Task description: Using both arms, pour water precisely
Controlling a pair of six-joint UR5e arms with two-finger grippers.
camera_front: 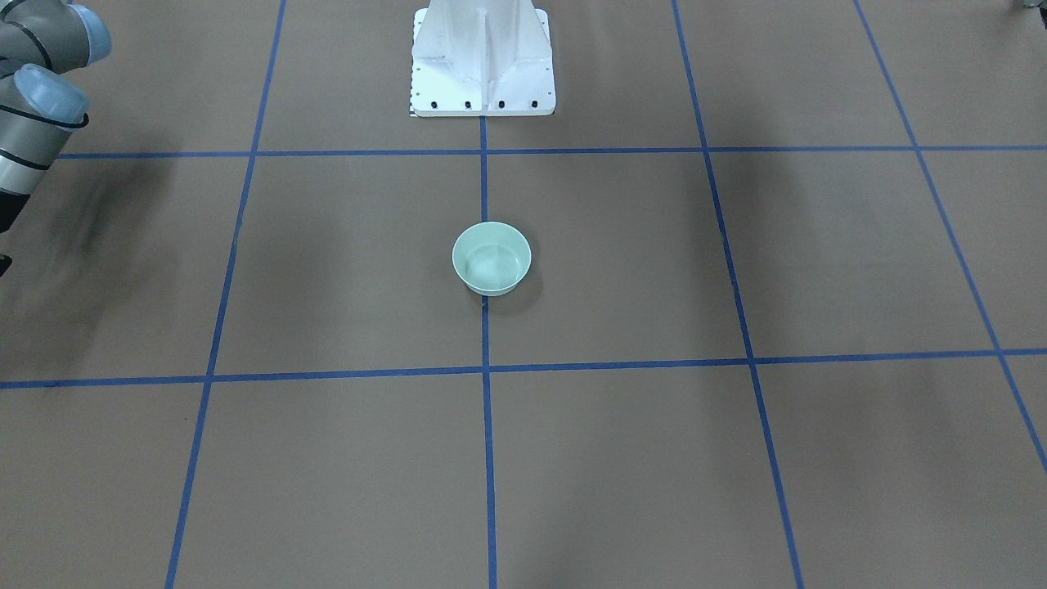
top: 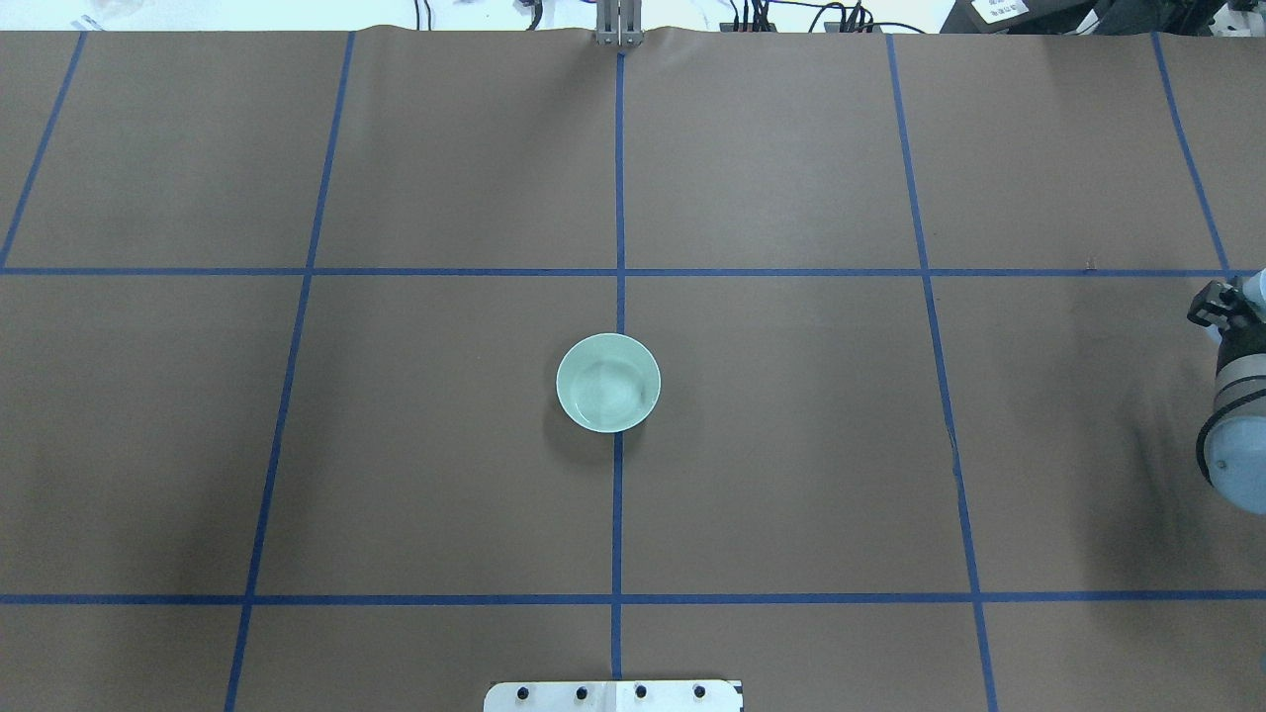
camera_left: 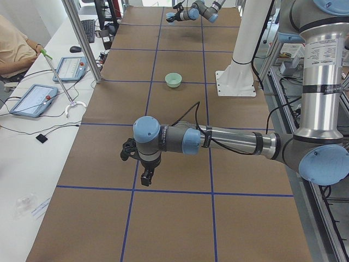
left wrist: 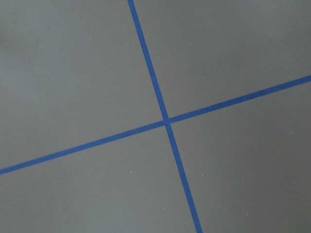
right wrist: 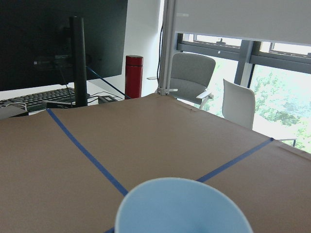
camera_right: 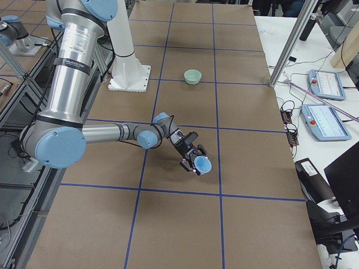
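Observation:
A pale green bowl point(top: 607, 383) point(camera_front: 491, 258) stands at the table's centre on a blue tape line. There is a faint glint inside it; I cannot tell whether it holds water. My left arm point(camera_left: 229, 142) reaches out low over the table's left end, with the left gripper point(camera_left: 146, 179) pointing down; I cannot tell whether it is open or shut. My right arm point(camera_right: 106, 133) point(top: 1241, 415) stretches toward the right end. A light-blue cup point(camera_right: 202, 164) point(right wrist: 182, 208) sits at the right gripper point(camera_right: 192, 156). Its fingers are closed on the cup.
The white pedestal point(camera_front: 483, 65) stands behind the bowl. Blue tape lines point(left wrist: 167, 121) grid the brown table. A side desk holds tablets point(camera_left: 32, 98), and a person's arm point(camera_left: 13, 46) rests there. A red bottle point(right wrist: 133, 75) and a monitor point(right wrist: 58, 43) stand past the table's right end.

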